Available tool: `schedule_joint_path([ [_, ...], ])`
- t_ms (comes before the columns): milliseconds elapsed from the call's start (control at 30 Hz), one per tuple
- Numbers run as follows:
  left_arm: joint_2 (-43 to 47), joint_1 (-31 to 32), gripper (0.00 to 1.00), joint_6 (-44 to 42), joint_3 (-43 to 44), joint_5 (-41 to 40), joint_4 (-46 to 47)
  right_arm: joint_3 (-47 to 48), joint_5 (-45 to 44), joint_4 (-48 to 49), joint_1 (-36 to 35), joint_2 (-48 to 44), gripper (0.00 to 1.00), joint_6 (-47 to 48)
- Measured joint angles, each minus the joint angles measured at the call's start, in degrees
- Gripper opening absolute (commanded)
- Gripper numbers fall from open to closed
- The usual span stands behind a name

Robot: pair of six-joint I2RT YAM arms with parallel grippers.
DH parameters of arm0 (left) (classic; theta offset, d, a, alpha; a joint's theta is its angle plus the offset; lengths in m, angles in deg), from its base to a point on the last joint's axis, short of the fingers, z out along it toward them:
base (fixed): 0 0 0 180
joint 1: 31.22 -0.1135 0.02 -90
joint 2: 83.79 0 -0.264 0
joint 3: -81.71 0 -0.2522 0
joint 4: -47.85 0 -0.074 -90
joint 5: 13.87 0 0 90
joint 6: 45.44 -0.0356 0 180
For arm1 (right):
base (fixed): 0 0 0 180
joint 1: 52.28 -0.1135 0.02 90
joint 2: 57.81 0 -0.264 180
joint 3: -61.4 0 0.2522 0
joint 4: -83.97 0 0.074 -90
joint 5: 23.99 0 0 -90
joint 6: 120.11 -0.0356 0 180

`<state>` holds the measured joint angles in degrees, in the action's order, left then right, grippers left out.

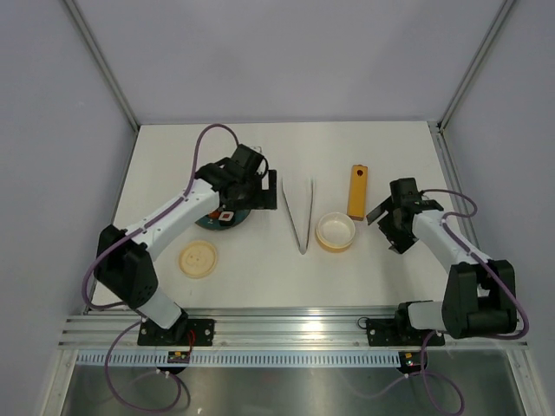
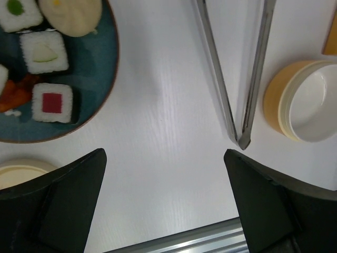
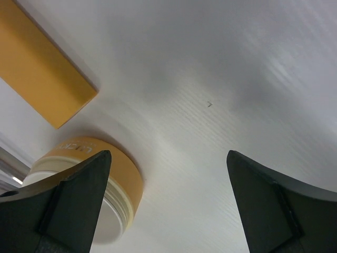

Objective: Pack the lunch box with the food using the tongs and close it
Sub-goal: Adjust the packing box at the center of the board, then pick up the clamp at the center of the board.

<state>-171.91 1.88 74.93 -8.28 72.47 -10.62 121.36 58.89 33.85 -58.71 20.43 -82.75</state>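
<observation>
The lunch box, a round cream-yellow tub, stands open and empty at centre right, and also shows as the lunch box and the lunch box in the wrist views. Its flat lid lies at the front left. The silvery tongs lie in a V on the table, joined end nearest me, shown as tongs in the left wrist view. The food, white sushi-like rolls and a pale bun, sits on a dark plate. My left gripper hangs open between plate and tongs. My right gripper is open just right of the tub.
A long orange block lies behind the tub, close to my right gripper. The plate's blue rim is left of my left fingers. An aluminium rail runs along the table's near edge. Grey walls enclose the table.
</observation>
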Motion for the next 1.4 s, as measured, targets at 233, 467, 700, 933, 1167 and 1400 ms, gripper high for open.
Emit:
schedule_joint_path([
  [233, -14.84, 5.99, 0.99, 2.36, 12.68, -0.76, -0.68, 0.5, -4.02, -5.66, 3.45, -10.93, 0.99, 1.81],
  [467, -23.91, 9.62, 0.99, 3.98, 16.65, -0.66, 0.15, 0.5, -7.28, -10.6, 3.45, -16.7, 0.99, 2.8],
  [700, -29.44, 11.32, 0.99, 5.51, 18.67, 0.48, 0.74, 0.15, -7.41, -11.8, 3.45, -17.31, 0.99, 2.97],
  [933, -31.52, 11.87, 0.99, 6.58, 18.67, 0.46, 1.16, -0.55, -7.19, -12.0, 3.45, -17.86, 1.0, 2.99],
  [1167, -34.82, 11.93, 0.95, 7.61, 19.65, 0.17, 0.98, -1.9, -6.69, -11.93, 3.45, -19.3, 0.99, 2.99],
  [1400, -37.66, 11.76, 0.8, 7.8, 22.67, -3.32, 0.81, -2.32, -5.38, -11.91, 3.45, -19.37, 0.99, 3.04],
])
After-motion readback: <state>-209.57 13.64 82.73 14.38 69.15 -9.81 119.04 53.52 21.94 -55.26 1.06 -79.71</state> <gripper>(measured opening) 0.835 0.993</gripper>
